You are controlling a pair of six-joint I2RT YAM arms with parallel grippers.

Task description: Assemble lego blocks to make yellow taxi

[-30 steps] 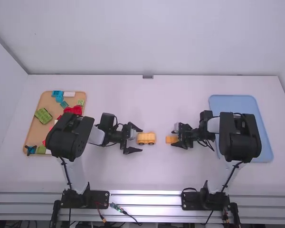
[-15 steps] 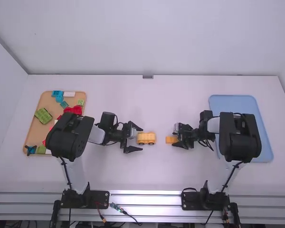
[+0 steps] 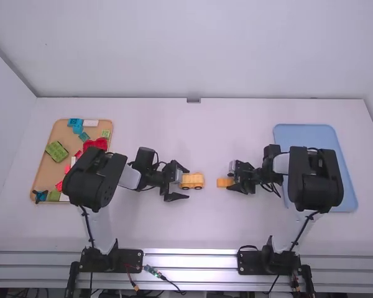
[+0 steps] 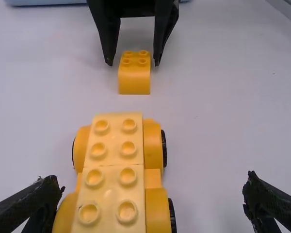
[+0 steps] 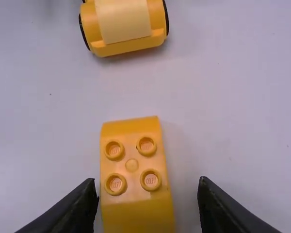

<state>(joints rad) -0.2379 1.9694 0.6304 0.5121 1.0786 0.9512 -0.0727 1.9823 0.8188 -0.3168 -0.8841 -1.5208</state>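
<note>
In the high view my left gripper (image 3: 178,181) stands open at the left end of the yellow wheeled car base (image 3: 191,180), and my right gripper (image 3: 231,182) is at the orange-yellow block (image 3: 224,182). The left wrist view has the car base (image 4: 114,174), studs up, between the spread fingers of the left gripper (image 4: 153,194), nearer one finger. The small block (image 4: 134,77) stands apart from it on the table. In the right wrist view this block (image 5: 136,170) lies between the open fingers of the right gripper (image 5: 148,196), with bare table showing beside it.
At the left, a tan tray (image 3: 45,171) holds several blocks, green, red, blue and white. A light blue tray (image 3: 343,186) lies partly under the right arm.
My left gripper has shifted slightly right, so that its fingers reach farther alongside the car base. The right arm has moved very slightly right. Car base and block have stayed in place.
</note>
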